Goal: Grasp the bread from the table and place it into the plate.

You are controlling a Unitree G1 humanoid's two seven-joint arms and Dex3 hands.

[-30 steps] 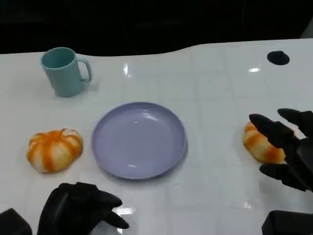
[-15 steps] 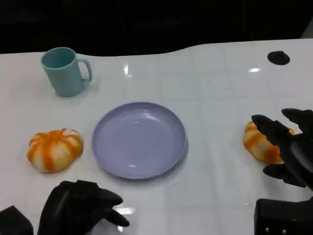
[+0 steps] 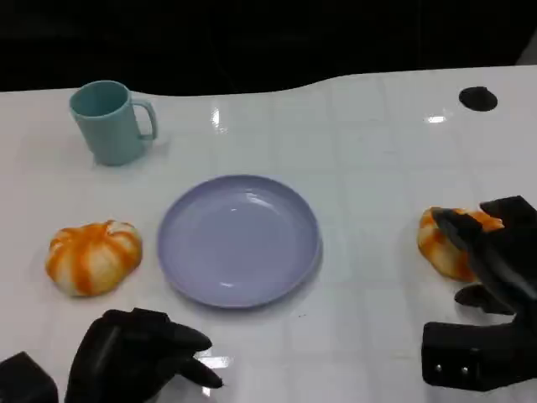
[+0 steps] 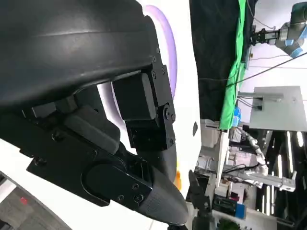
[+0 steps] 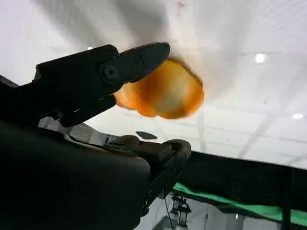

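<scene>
Tabletop [image 3: 377,151]: a white, glossy surface was seen, with a dark background behind its far edge and a small black round mark [image 3: 477,98] near the far right corner.

Plate [image 3: 239,239]: a lavender plate was placed in the middle of the tabletop; nothing was lying in it.

Bread at the right [image 3: 445,243]: an orange and white bread was lying on the tabletop, well to the right of the plate. It was partly covered by the fingers of the right hand. In the right wrist view the same bread [image 5: 163,93] was seen just beyond the fingertips.

Right hand [image 3: 491,256]: it was placed over the right bread, with the fingers spread around it, one above and one below. Whether the fingers were already touching the bread could not be told; the bread was not lifted from the tabletop.

Bread at the left [image 3: 92,256]: a second round orange and white bread was lying on the tabletop, to the left of the plate and apart from it.

Left hand [image 3: 138,357]: it was seen low at the near edge, in front of the left bread, with the fingers curled in and nothing held.

Mug [image 3: 109,122]: a teal mug was standing upright at the far left, the handle turned to the right.
</scene>
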